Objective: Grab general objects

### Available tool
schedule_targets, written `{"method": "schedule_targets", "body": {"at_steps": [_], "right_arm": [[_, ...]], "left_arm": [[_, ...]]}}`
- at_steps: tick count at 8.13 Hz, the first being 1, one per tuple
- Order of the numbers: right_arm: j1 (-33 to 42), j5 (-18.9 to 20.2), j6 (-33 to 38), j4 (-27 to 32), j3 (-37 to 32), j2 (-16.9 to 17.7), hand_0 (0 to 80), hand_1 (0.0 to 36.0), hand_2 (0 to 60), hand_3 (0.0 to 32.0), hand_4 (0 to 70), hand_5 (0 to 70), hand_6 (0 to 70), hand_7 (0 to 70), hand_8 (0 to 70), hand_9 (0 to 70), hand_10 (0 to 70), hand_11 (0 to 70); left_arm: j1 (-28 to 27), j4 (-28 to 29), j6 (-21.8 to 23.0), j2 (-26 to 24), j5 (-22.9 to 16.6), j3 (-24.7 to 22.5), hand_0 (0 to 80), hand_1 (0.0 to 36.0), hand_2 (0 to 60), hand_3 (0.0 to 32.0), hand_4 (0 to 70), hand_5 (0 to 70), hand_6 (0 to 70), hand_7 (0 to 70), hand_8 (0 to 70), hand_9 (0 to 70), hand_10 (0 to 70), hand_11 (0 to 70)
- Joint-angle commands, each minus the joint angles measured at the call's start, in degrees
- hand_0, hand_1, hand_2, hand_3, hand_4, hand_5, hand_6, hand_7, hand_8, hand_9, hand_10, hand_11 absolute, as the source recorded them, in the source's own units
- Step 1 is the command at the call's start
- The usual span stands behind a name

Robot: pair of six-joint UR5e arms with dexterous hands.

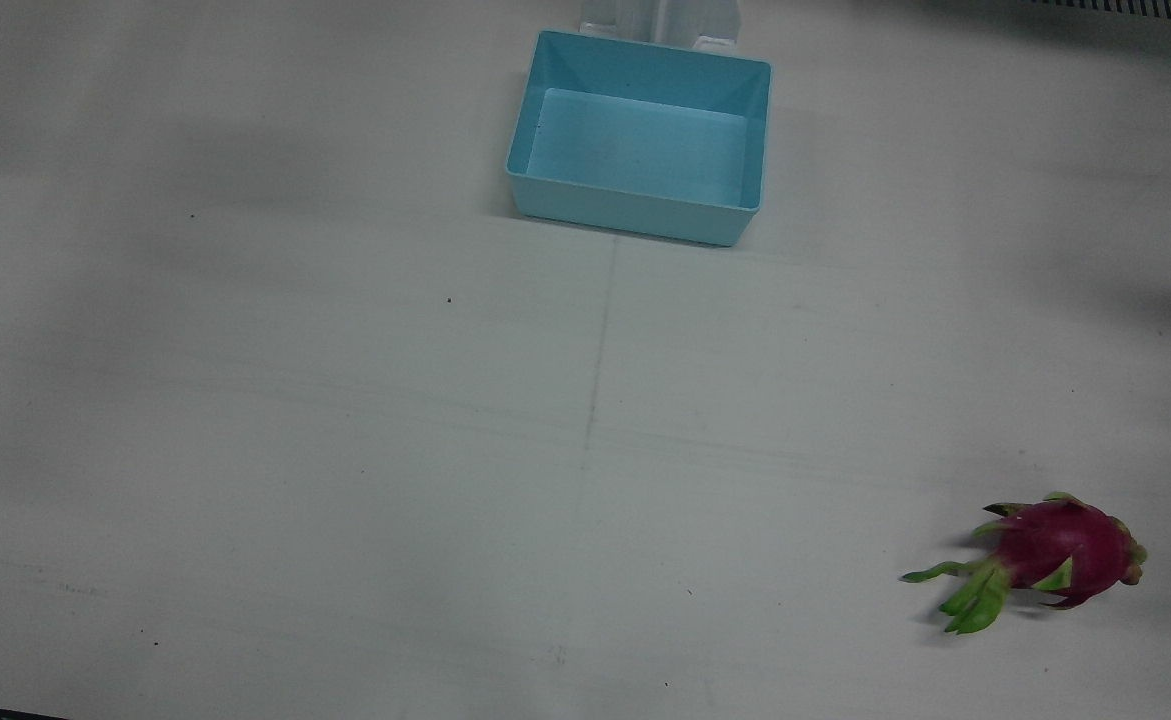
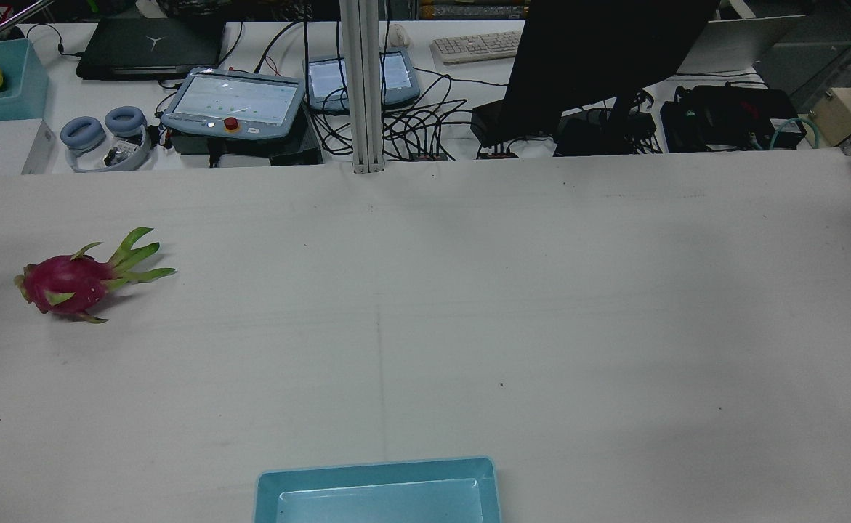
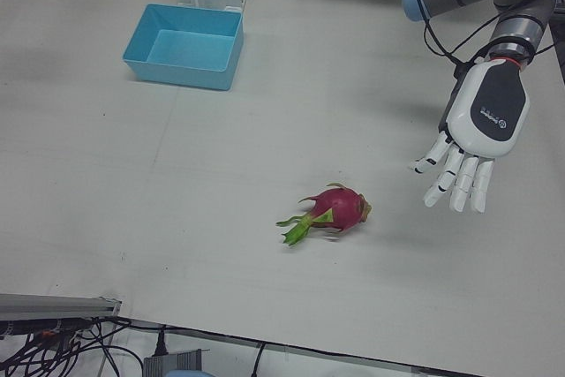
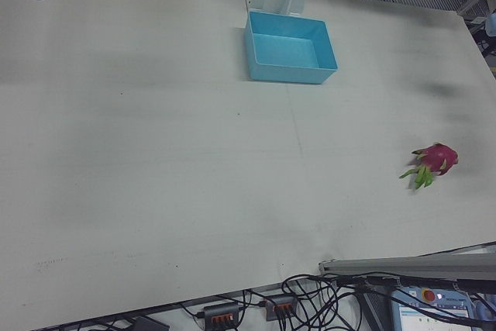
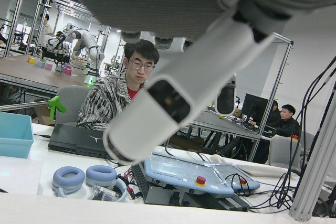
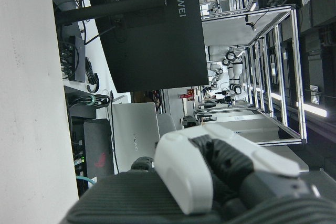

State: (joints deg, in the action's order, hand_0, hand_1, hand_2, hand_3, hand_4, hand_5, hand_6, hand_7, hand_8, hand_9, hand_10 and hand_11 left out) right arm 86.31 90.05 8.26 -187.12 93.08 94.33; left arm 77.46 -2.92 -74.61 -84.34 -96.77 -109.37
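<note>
Dragon fruit waiting, our left hand spread off to its side

We see the dragon fruit (image 3: 335, 211) lying on its side on the table (image 3: 221, 183), well apart from the blue bin (image 3: 186, 45) at its 11 o'clock; our left hand (image 3: 472, 134) hangs at its 2 o'clock, fingers apart and empty. Our right hand is empty; whether it is open or closed we cannot tell. We judge the fruit fairly heavy, firm and waxy: wrap the round red body, not the floppy green leaves.

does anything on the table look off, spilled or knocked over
Nothing stands out. The dragon fruit lies on its side on the bare table, intact, and the blue bin sits upright and empty.
</note>
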Motion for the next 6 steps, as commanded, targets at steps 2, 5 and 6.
{"method": "schedule_targets", "body": {"at_steps": [2, 5, 6], "right_arm": [[0.00, 0.03, 0.00, 0.00, 0.00, -0.02, 0.0, 0.0, 0.0, 0.0, 0.0, 0.0, 0.0, 0.0, 0.0, 0.0, 0.0, 0.0], [0.00, 0.03, 0.00, 0.00, 0.00, -0.02, 0.0, 0.0, 0.0, 0.0, 0.0, 0.0, 0.0, 0.0, 0.0, 0.0, 0.0, 0.0], [0.00, -0.05, 0.00, 0.00, 0.00, -0.02, 0.0, 0.0, 0.0, 0.0, 0.0, 0.0, 0.0, 0.0, 0.0, 0.0, 0.0, 0.0]], "left_arm": [[-5.10, -4.71, -5.20, 0.05, 5.16, -0.41, 80.0, 36.0, 60.0, 0.0, 1.9, 70.0, 0.0, 37.3, 0.0, 6.0, 0.0, 0.0], [-6.78, -5.07, -5.98, -0.03, 7.81, -0.41, 80.0, 36.0, 60.0, 0.0, 1.6, 70.0, 0.0, 36.2, 0.0, 5.8, 0.0, 0.0], [-10.71, -6.21, -6.94, -0.03, 12.52, -0.32, 80.0, 36.0, 60.0, 1.2, 0.0, 70.0, 0.0, 29.4, 0.0, 4.4, 0.0, 0.0]]}}
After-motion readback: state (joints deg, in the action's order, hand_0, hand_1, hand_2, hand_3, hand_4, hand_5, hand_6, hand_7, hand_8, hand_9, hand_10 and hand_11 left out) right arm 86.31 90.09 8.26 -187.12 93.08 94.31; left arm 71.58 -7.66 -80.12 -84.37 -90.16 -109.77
